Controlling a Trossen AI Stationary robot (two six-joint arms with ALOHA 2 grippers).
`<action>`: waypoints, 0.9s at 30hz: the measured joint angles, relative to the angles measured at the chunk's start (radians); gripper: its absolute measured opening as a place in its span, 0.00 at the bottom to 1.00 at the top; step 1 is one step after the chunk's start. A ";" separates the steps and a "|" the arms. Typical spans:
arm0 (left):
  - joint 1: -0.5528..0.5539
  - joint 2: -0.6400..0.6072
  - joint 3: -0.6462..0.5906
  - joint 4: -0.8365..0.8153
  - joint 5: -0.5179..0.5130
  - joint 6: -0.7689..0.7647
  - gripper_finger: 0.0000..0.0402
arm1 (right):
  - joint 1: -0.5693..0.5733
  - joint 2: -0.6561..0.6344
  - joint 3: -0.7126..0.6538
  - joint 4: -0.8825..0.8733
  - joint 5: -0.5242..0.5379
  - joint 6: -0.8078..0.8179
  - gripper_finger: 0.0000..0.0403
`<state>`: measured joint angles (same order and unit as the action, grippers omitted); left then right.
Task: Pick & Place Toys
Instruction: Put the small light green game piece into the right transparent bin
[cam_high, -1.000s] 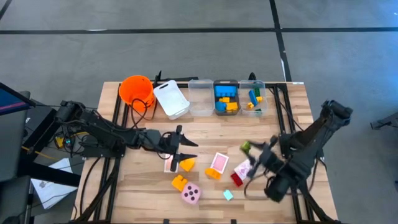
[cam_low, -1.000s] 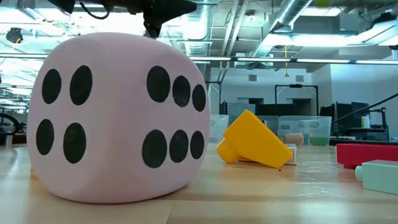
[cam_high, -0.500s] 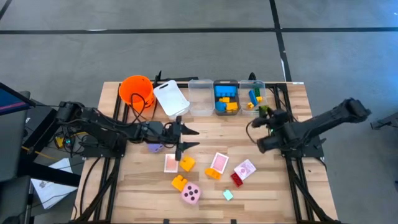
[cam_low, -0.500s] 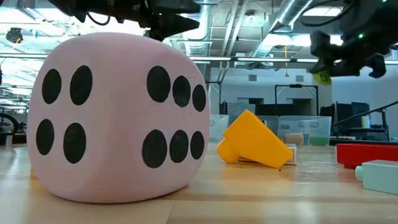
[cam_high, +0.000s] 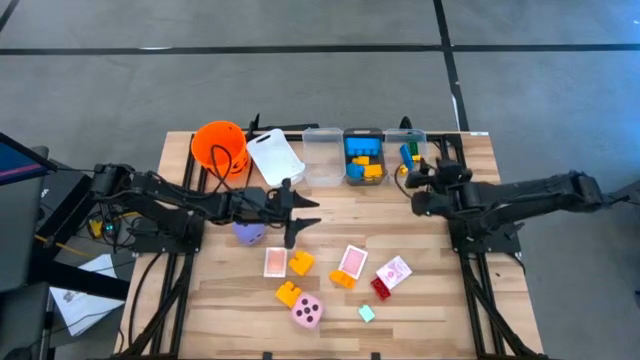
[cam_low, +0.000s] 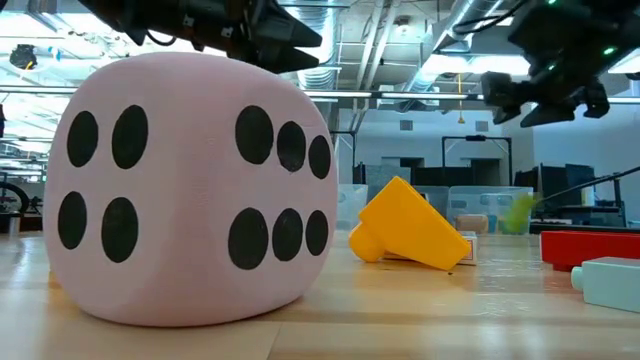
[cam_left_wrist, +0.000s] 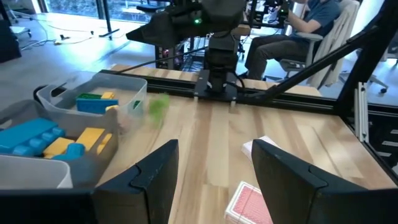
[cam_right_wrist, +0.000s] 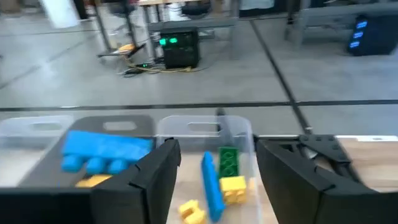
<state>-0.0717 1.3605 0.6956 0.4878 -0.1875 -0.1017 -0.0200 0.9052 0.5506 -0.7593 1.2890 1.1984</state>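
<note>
- Toys lie on the wooden worktop (cam_high: 470, 300), mostly at its near middle, and some more sit in bins along the far edge.
- A big pink die (cam_high: 307, 311) with black dots sits near the front edge. In the low view it fills the left side (cam_low: 190, 185).
- Just beside it are a yellow brick (cam_high: 290, 293) and, a bit farther back, another yellow brick (cam_high: 301, 263).
- Two pink-backed cards (cam_high: 274, 262) (cam_high: 352, 260) lie flat near the middle. A red brick (cam_high: 381, 288) and a small pale green brick (cam_high: 367, 313) lie to the right of them.
- A purple die (cam_high: 249, 233) sits on the worktop just beside the left hand (cam_high: 300, 214).
- The left hand is over the middle of the worktop. Its fingers (cam_left_wrist: 155, 171) are apart and hold nothing.
- The right hand (cam_high: 412, 180) is by the far right bin (cam_high: 428, 160). Its fingers (cam_right_wrist: 155, 171) are apart and hold nothing.
- A blurry green brick (cam_left_wrist: 158, 104) shows in the air beside that bin in the left wrist view.
- Blue, green and yellow bricks (cam_right_wrist: 219, 180) lie in the far right bin. Blue and yellow bricks (cam_high: 362, 160) lie in the bin beside it.
- An orange bucket (cam_high: 220, 146) stands at the far left.
</note>
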 joint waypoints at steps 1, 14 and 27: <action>0.002 0.000 0.000 0.001 0.000 0.000 0.49 | -0.029 0.002 0.000 0.013 -0.006 -0.023 0.53; 0.008 0.000 0.000 0.000 -0.001 0.000 0.49 | 0.058 -0.025 0.000 0.217 -0.421 -0.386 0.54; 0.005 0.000 -0.006 -0.129 0.066 -0.013 0.49 | 0.486 -0.019 0.000 0.164 -0.873 -0.108 0.40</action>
<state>-0.0667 1.3602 0.6895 0.3584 -0.1212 -0.1148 0.4658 0.8860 0.5507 -0.5957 0.4157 1.0901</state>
